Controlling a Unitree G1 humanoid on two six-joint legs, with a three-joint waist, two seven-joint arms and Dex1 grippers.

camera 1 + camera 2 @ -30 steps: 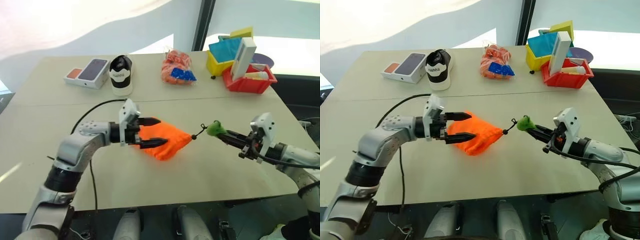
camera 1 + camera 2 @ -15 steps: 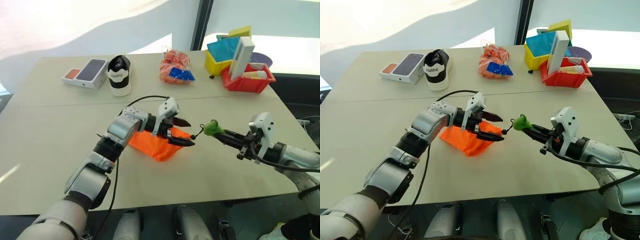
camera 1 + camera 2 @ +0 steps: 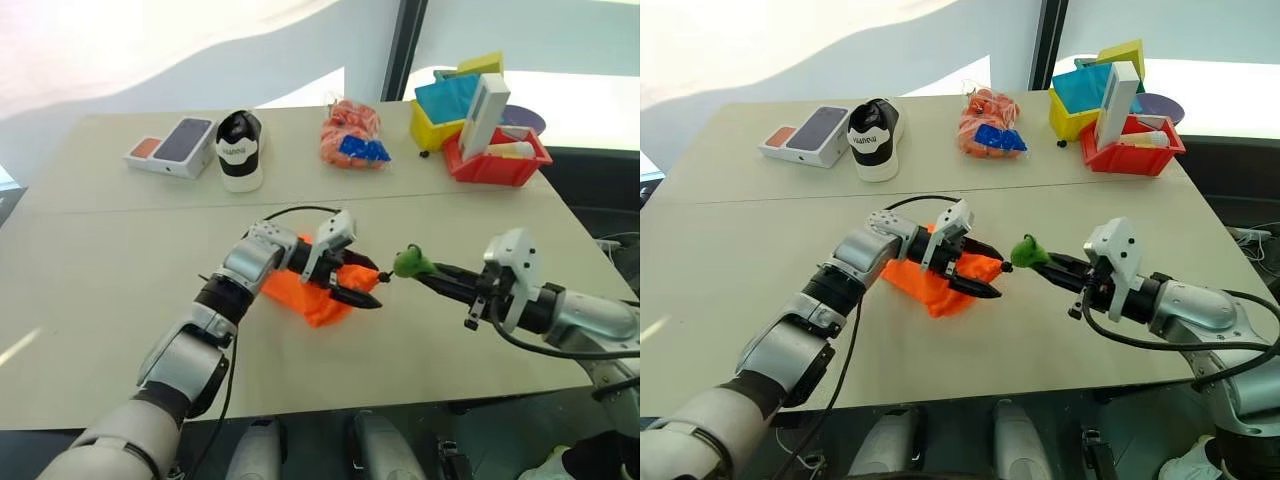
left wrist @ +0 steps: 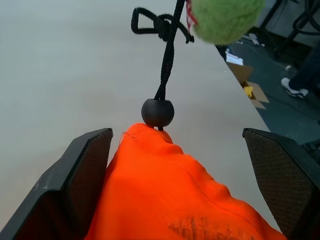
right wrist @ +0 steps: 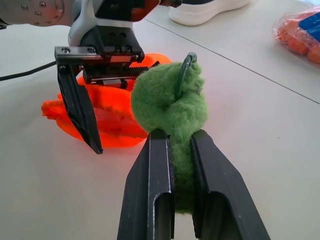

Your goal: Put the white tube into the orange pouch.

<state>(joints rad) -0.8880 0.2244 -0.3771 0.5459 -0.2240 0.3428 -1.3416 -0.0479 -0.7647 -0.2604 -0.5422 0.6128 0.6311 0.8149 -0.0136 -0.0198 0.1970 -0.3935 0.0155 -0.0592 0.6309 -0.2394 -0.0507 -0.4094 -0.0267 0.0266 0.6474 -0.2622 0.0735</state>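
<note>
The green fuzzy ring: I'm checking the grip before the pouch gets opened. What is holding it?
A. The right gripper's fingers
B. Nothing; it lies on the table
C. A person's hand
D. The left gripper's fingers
A: the right gripper is shut on the green fuzzy ring, while the left gripper straddles the orange pouch with fingers open.

My arms: silver-grey metal w/ black joints, black cable looped along the left arm [image 3: 235, 275]. White wrist blocks, black ribbed fingers [image 5: 80, 112], small screws.
</note>
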